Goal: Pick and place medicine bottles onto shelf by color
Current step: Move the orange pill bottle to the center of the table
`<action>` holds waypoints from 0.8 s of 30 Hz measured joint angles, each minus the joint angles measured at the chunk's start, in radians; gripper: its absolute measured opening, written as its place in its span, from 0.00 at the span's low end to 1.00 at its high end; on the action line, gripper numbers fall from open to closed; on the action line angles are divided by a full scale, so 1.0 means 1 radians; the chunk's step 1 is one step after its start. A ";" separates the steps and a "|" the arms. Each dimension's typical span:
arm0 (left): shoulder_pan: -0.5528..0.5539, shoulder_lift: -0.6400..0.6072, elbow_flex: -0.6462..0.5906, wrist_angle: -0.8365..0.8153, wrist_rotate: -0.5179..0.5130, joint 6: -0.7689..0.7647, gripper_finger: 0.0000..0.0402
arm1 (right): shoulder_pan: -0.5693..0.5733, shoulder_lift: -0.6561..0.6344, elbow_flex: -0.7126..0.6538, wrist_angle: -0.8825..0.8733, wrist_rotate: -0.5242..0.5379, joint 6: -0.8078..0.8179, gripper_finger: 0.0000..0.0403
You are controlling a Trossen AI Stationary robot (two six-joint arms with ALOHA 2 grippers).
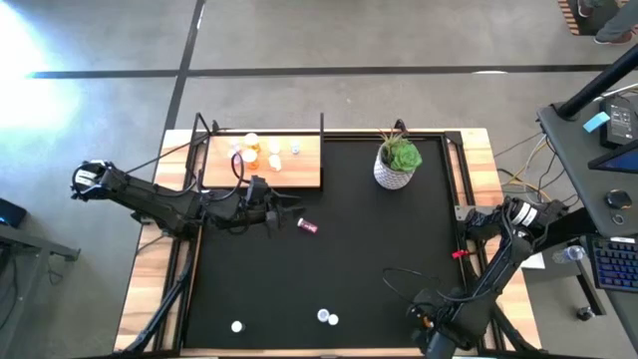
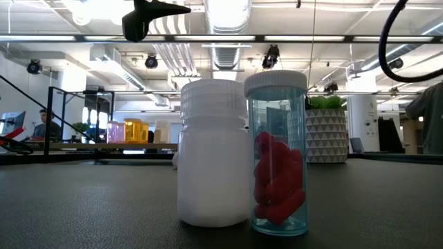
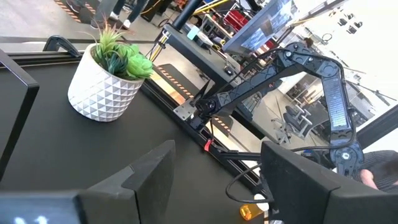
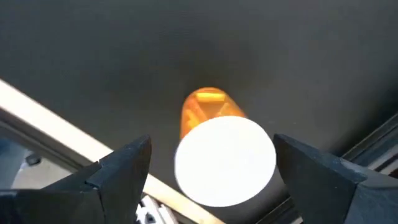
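Observation:
My right gripper (image 4: 214, 171) is open at the mat's near right (image 1: 427, 319), pointing down. Its fingers stand on either side of an upright orange bottle with a white cap (image 4: 225, 160), with a gap on each side. My left gripper (image 3: 217, 186) is open and empty, just off the near edge of the wooden shelf (image 1: 299, 172). Several bottles (image 1: 251, 150) stand on the shelf. A pink bottle (image 1: 307, 226) lies on its side on the mat near my left gripper. A white bottle (image 2: 213, 155) and a pale blue one with red pills (image 2: 278, 155) stand together at the near edge.
A green plant in a white pot (image 1: 397, 162) stands at the mat's far right. Another white bottle (image 1: 236, 326) stands at the near left. The wooden table edge (image 4: 56, 124) runs close beside the orange bottle. A desk with a keyboard (image 1: 613, 259) stands to the right of the table.

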 joint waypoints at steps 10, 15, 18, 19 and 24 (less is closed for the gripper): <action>0.000 0.000 0.000 0.000 0.000 0.000 0.55 | -0.006 -0.002 -0.007 -0.003 -0.031 -0.013 0.74; 0.000 0.000 0.000 0.000 0.000 -0.001 0.55 | -0.006 -0.002 -0.007 0.000 -0.036 -0.015 0.58; 0.000 0.000 0.000 0.002 0.000 -0.001 0.55 | -0.006 -0.002 -0.006 0.000 -0.038 -0.021 0.51; 0.000 0.000 0.000 0.006 0.000 -0.001 0.55 | -0.007 -0.002 -0.003 -0.001 -0.042 -0.025 0.49; 0.000 -0.003 0.006 0.025 0.000 0.000 0.55 | -0.044 -0.002 0.031 -0.014 -0.054 -0.073 0.50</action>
